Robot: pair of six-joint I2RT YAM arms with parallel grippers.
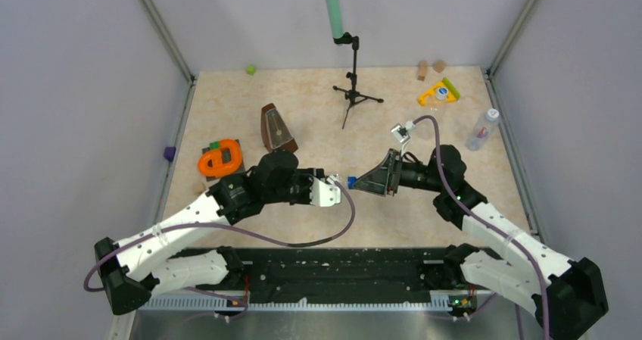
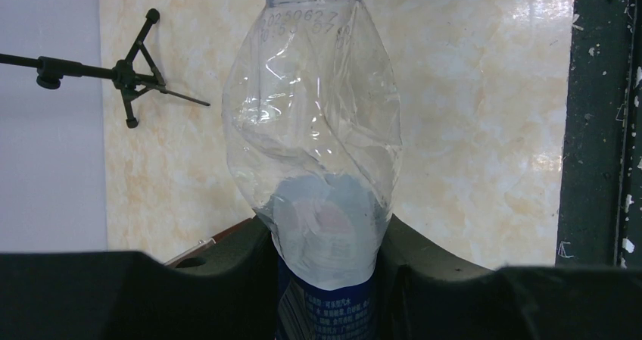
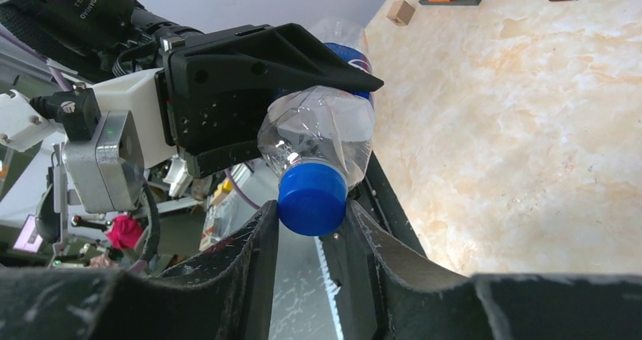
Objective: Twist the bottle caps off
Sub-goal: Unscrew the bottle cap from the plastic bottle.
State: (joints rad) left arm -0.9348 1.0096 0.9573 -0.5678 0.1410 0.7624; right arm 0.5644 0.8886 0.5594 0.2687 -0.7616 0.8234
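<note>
The left gripper [image 2: 324, 230] is clamped on the labelled lower part of a crumpled clear bottle [image 2: 314, 113]. It holds the bottle roughly level above the table [image 1: 227, 105], near the front middle, with the neck pointing right. The bottle's blue cap [image 3: 312, 196] is on the neck, between the fingers of the right gripper [image 3: 312, 213], which have not yet closed on it. Far right, near the table's edge, a second bottle [image 1: 481, 132] with a white cap [image 1: 492, 115] sits well apart.
</note>
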